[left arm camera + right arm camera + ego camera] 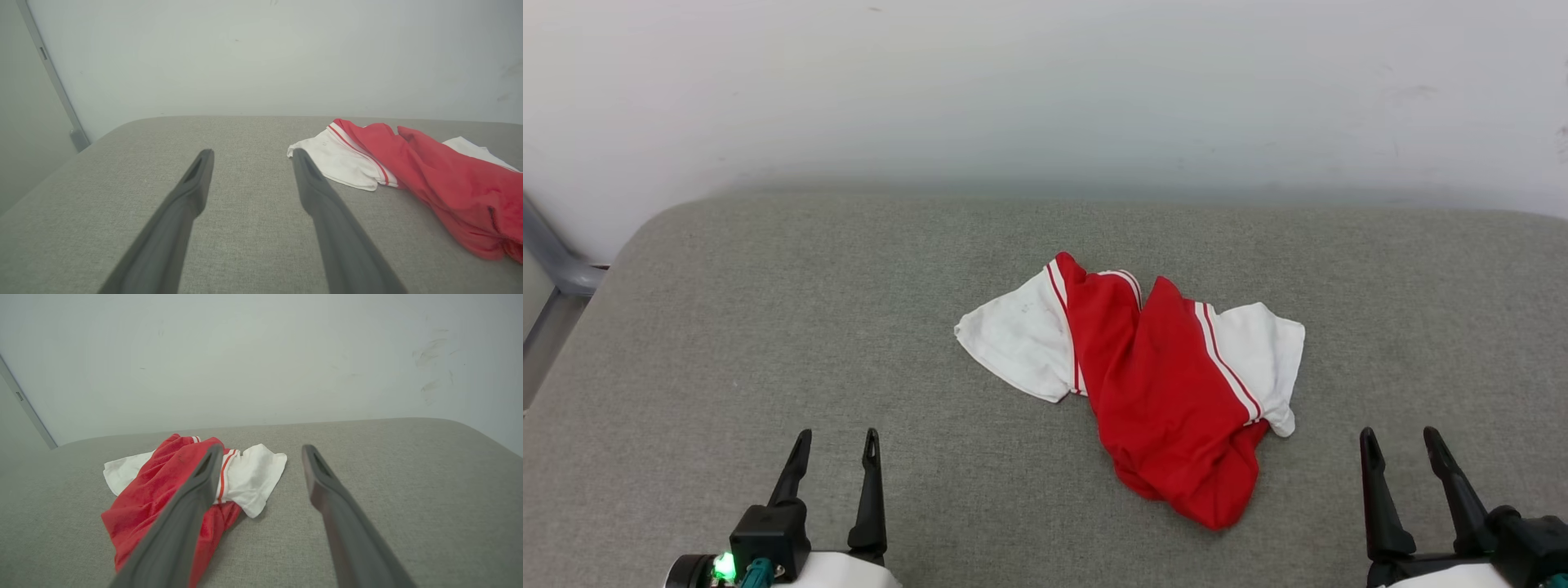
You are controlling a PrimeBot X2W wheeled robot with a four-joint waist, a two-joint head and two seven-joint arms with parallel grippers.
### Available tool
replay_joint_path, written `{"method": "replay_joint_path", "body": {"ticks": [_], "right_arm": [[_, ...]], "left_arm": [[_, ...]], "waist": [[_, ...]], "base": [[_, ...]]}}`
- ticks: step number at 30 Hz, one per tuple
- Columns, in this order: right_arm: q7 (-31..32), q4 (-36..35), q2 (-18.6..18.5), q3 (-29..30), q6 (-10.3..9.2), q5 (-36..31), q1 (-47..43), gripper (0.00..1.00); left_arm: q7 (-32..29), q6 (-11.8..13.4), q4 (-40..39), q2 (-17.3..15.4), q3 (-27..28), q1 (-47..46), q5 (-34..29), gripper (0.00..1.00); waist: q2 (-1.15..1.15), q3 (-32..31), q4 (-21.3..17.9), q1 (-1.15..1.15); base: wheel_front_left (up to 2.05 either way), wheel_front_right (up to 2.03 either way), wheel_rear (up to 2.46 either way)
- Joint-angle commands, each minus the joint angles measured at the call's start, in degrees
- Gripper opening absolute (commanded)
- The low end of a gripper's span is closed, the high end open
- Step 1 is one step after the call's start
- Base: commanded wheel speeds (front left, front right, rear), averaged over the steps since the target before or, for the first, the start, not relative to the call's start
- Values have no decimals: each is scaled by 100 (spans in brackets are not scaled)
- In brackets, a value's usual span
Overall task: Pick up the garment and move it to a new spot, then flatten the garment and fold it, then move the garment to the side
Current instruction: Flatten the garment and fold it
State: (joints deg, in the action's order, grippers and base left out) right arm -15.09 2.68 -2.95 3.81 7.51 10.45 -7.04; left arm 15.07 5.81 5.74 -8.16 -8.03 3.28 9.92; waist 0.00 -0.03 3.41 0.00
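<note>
The garment (pixel 1160 384) is a red shirt with white sleeves and red-and-white stripe trim. It lies crumpled near the middle of the grey padded table (pixel 768 327), sleeves spread left and right, red body bunched toward me. My left gripper (pixel 837 445) stands open at the lower left, well apart from the cloth. My right gripper (pixel 1401 445) stands open at the lower right, just right of the shirt's hem. In the left wrist view the garment (pixel 408 167) lies to the right of the left gripper (pixel 249 157). In the right wrist view the garment (pixel 163 490) lies left of the right gripper (pixel 261 453).
A pale wall (pixel 1045 90) rises behind the table's far edge. A grey metal frame (pixel 556 261) stands at the far left corner. Bare grey surface spreads on both sides of the shirt.
</note>
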Motion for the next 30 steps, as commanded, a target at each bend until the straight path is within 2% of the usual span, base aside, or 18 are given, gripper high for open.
{"method": "replay_joint_path", "body": {"ticks": [1,11,22,26,30], "right_arm": [[-12,33,14,-3,-4,-62,-72,100],[-11,91,13,-28,-4,-179,-44,100],[-11,-366,14,512,-4,-562,758,100],[-12,-491,-288,631,-5,-717,1424,100],[-12,-384,-758,514,-4,-719,2152,100]], "left_arm": [[15,-77,32,64,82,88,-90,100],[15,-377,135,271,392,103,-398,100],[15,-488,142,384,518,-36,-527,100],[15,-539,102,416,536,-167,-574,100],[15,-582,47,436,531,-295,-595,100]], "waist": [[0,7,-1,0],[0,15,29,0],[0,72,74,0],[0,227,123,0],[0,451,192,0]], "base": [[0,0,0],[0,0,0],[0,0,0],[0,0,0],[0,0,0]]}}
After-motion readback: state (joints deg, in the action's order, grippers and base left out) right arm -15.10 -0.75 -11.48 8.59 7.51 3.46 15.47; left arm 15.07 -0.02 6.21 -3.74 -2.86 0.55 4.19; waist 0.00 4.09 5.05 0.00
